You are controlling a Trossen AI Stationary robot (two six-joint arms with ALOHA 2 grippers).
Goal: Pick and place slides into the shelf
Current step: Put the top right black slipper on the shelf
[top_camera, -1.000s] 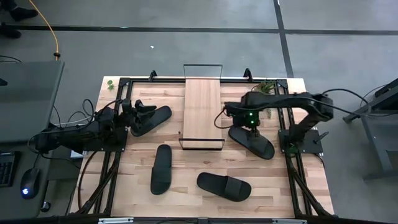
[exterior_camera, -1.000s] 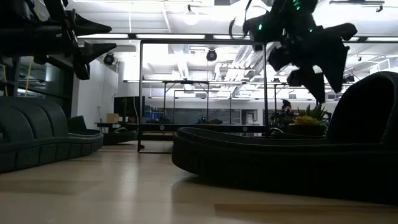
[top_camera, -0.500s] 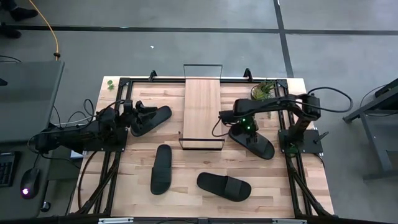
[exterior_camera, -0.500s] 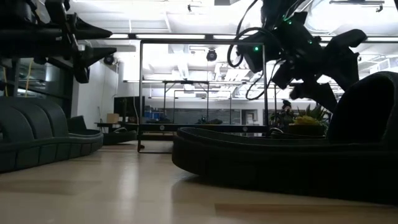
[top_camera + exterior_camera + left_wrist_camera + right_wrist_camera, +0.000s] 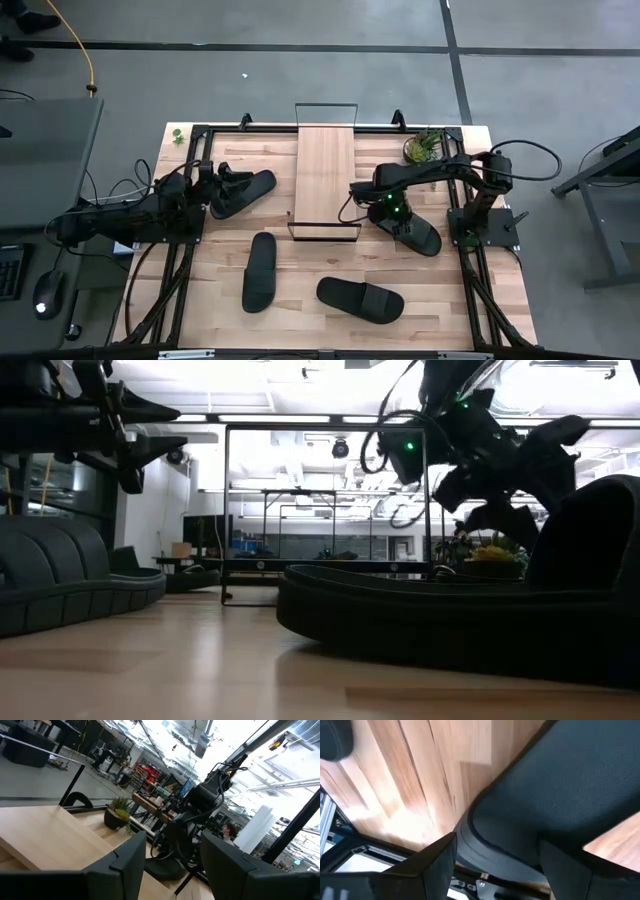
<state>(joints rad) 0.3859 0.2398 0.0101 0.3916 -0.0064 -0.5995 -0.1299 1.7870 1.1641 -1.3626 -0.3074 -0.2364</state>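
Note:
Four black slides lie on the wooden table: one at the left [image 5: 250,188], one near the middle [image 5: 260,270], one near the front [image 5: 360,298] and one at the right [image 5: 412,232]. The shelf [image 5: 326,180], a light plank in a black wire frame, stands at the centre back with nothing on it. My right gripper [image 5: 394,213] points steeply down over the right slide's middle, open, one finger on each side of the sole's edge. My left gripper [image 5: 224,180] hovers open by the left slide's end, with nothing between its fingers [image 5: 125,865].
A small potted plant [image 5: 425,148] stands at the back right, just beyond the right arm. Black frame rails [image 5: 470,270] run along the table's left and right sides. Bare wood lies between the shelf and the two front slides.
My right gripper has gone down and a little toward the table's near edge, to the middle of the right slide, tipping further downward. Its fingers stay open. The slides and my left arm have kept still.

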